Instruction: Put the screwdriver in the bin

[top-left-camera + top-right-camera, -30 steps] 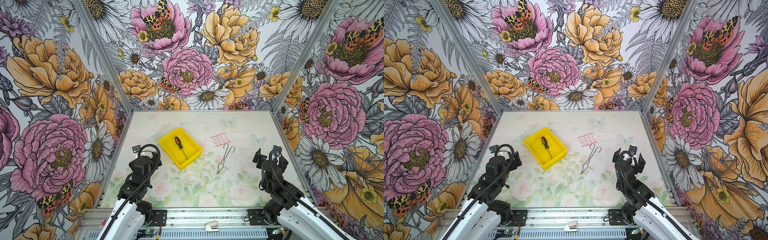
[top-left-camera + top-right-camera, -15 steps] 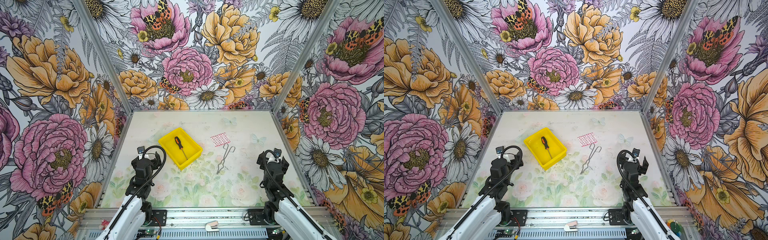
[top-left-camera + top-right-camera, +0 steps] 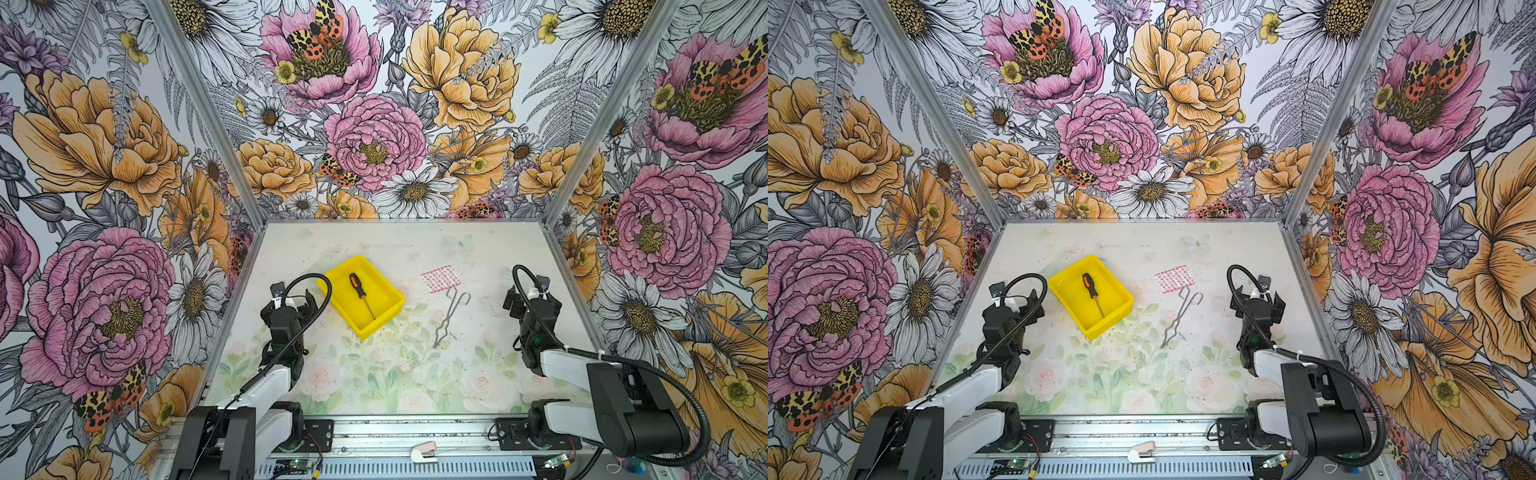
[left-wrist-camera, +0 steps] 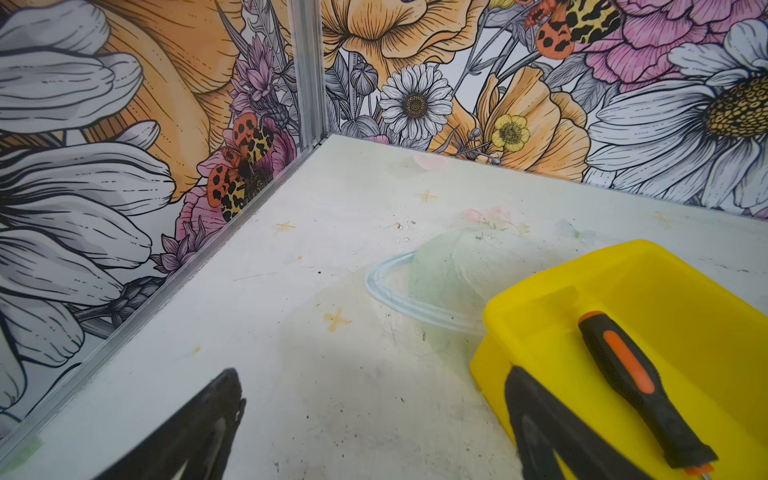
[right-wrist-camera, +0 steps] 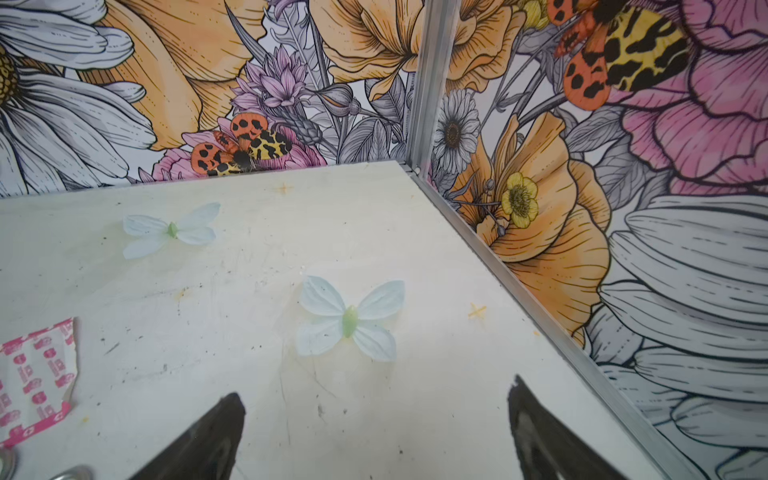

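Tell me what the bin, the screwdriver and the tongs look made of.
The bin: glossy yellow plastic, by its molded rounded walls and sheen. The screwdriver: black textured grip, probably rubber, with orange inlay; thin dark metal shaft. The tongs: bare silvery bent wire, likely steel.

Both top views are being lit brightly and evenly from overhead, and only faint, soft shadows are being cast on the tabletop (image 3: 395,374) beside the bin (image 3: 382,319). The straight wall posts (image 3: 213,124) are being splayed outward by the wide lens. In the wrist views the jaws are being rendered dark and blurred at close range, while a mild sheen is being shown on the bin's yellow plastic.
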Controlling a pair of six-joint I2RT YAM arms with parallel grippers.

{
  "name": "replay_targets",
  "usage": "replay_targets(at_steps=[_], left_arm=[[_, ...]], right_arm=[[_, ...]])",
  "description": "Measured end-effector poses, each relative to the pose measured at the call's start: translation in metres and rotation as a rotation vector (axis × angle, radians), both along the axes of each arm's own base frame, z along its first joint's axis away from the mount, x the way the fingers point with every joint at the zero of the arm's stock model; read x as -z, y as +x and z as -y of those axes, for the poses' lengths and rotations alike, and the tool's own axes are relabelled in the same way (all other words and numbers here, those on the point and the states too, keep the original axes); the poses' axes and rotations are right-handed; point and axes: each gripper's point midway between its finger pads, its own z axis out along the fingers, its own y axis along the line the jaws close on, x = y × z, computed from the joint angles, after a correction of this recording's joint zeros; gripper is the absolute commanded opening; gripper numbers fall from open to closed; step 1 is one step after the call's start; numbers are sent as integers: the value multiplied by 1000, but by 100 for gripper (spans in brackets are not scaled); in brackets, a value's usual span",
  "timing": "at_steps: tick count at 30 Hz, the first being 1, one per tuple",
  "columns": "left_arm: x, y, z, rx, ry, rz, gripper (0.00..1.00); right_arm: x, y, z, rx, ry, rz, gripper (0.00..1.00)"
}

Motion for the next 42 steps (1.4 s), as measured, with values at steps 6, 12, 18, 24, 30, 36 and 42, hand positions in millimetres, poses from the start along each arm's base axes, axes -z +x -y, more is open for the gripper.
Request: replay_targets(at_steps=[6,12,18,24,30,36,42], left_arm=[[1,15,-7,-4,-8,19,99],[-6,35,-3,25,-4,50,99],[13,49,-3,30,-3,44,99],[24,52,-2,35,-1,31,99],[16,57,-2,38,0,61,99],[7,65,1,49,22,72,99],[5,71,11,95,41,63,99]], right_arm=[[11,18,-4,-35,2,-2,100],[13,30,-7,-54,6,-5,99],[3,38,-7,-55,4,20,99],[6,38,-7,-56,4,9,99],[6,38,-7,-55,4,6,99],[6,38,-7,-55,4,6,99],[6,38,-7,-55,4,6,99]])
